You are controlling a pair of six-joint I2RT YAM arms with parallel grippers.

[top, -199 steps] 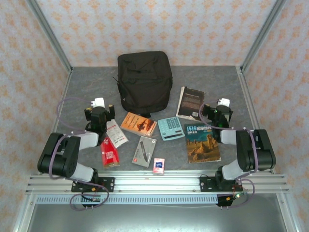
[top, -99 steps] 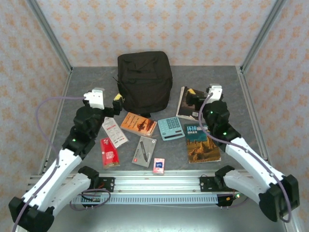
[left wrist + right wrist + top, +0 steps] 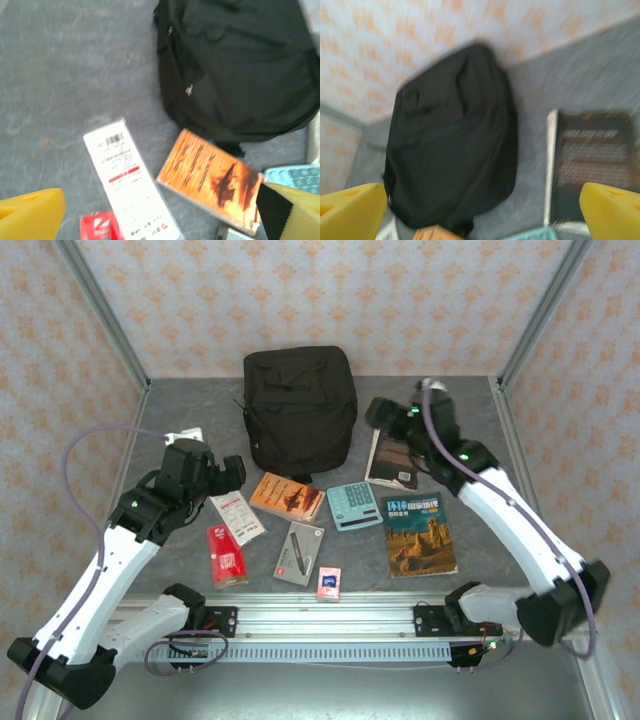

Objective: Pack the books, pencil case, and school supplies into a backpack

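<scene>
Grey tabletop (image 3: 170, 425) is bounded by patterned walls (image 3: 330, 300) on 3 sides and by a metal rail (image 3: 330, 618) along the lower edge of the top view. The backpack (image 3: 300, 408) lies at upper centre, with bare table left open on both of its sides. Below it, a loose band is formed by the white-and-red card (image 3: 238, 515), red packet (image 3: 227, 556), orange book (image 3: 288, 496), grey flat box (image 3: 300, 552), blue-and-pink box (image 3: 328, 583), calculator (image 3: 353, 505) and desert book (image 3: 420, 535). The black book (image 3: 392, 455) is set at the right, near the backpack's lower right edge. The left gripper (image 3: 228, 472) is held at left of centre, just above the card. The right gripper (image 3: 380, 412) is held over the black book's upper left corner, just beside the backpack.

From the left wrist, the left fingertips (image 3: 30, 217) are seen in the 2 lower corners, spread wide with nothing between them. The backpack takes the upper right, and open grey surface takes the upper left. The card and the orange book lie side by side at lower centre, nearly touching each other, and the book's far corner lies close under the backpack's edge.

From the right wrist, blurred, the right fingertips (image 3: 610, 210) are likewise set wide in the lower corners, empty. The backpack stands at centre left, the black book at the right, with a strip of bare table between them.
</scene>
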